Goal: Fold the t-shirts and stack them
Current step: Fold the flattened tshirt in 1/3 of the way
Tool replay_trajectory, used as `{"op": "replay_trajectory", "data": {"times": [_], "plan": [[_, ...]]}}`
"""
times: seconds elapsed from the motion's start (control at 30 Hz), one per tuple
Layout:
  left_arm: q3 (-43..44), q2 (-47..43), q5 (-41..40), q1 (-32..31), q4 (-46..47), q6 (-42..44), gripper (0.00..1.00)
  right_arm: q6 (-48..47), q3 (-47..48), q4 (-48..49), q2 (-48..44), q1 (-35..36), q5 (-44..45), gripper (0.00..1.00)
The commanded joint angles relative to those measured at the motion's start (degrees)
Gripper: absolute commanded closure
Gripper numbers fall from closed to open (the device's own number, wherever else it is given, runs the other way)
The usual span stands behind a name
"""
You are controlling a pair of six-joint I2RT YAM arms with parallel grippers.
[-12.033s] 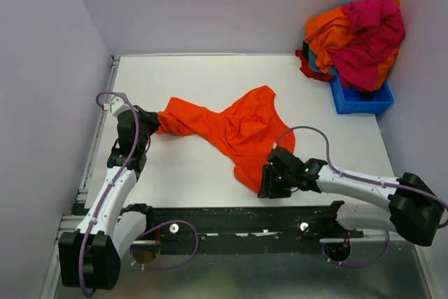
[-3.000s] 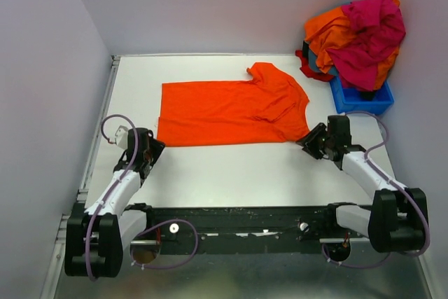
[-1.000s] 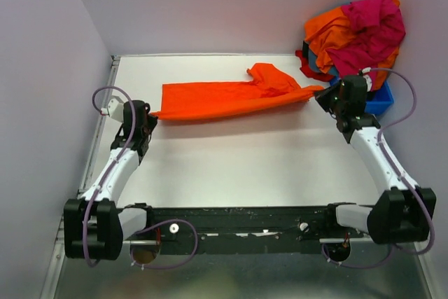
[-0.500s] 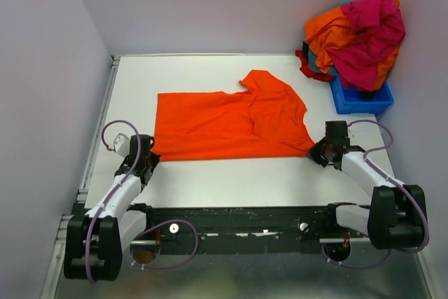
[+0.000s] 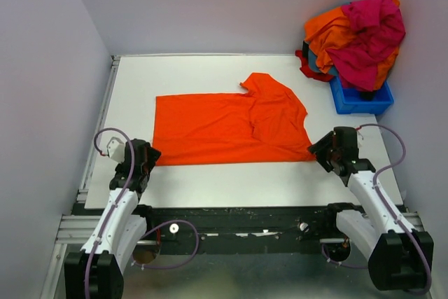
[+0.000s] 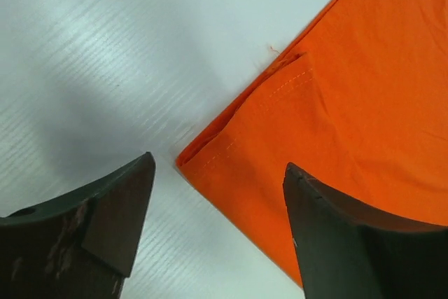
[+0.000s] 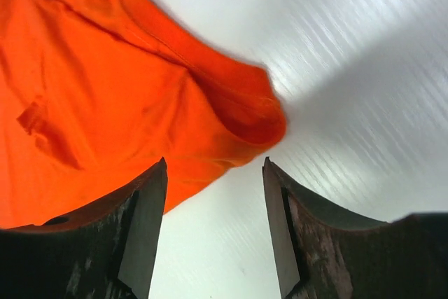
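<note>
One by one, working through the t-shirts, and now dealing with the bright orange t-shirt (image 5: 231,127): lying spread almost flat on the white table (image 5: 210,75), straight-edged at the left, rounded and uneven at the right, creasing a little near the middle.

Finding the left gripper (image 6: 218,166) opened wide and pinching nothing, hovering just over the near-left hem corner. Finding the right gripper (image 7: 215,166) likewise spread apart and gripping nothing, just beside a puffed-up rounded fold at the near-right edge.

Judging the cloth as soft, light and limp: thin knit cotton with a stitched hem, two layers showing at the corner. Probably sagging and wrinkling when lifted, so taking hold at two corners at once, pinching both layers along the seam. Noticing the faintly ribbed, slightly glossy table surface, likely letting the fabric slide.

Leaving the other t-shirts (image 5: 357,33), orange, magenta and red, heaped loosely over the blue plastic bin (image 5: 360,103) at the far right.
</note>
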Motion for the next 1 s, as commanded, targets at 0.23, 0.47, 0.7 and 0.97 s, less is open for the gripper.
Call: {"op": "replay_trajectory", "data": {"times": [0.23,0.47,0.7,0.97], "plan": [[11.23,5.01,-0.10,0.24,8.82,15.24,0.11,-21.64,17.92,10.63,11.64,-0.18,-12.63,0.40],[21.14,23.88,6.07,0.33,18.78,21.75,0.18,-27.00,34.01,10.37,27.73,0.61,-15.20,0.44],[35.22,40.87,5.63,0.59,15.69,24.92,0.22,-29.03,50.79,7.56,44.60,2.63,-13.80,0.47],[45.77,53.61,4.41,1.20,11.75,26.25,0.23,-31.14,75.48,0.62,65.17,5.71,-10.45,0.50]]}}
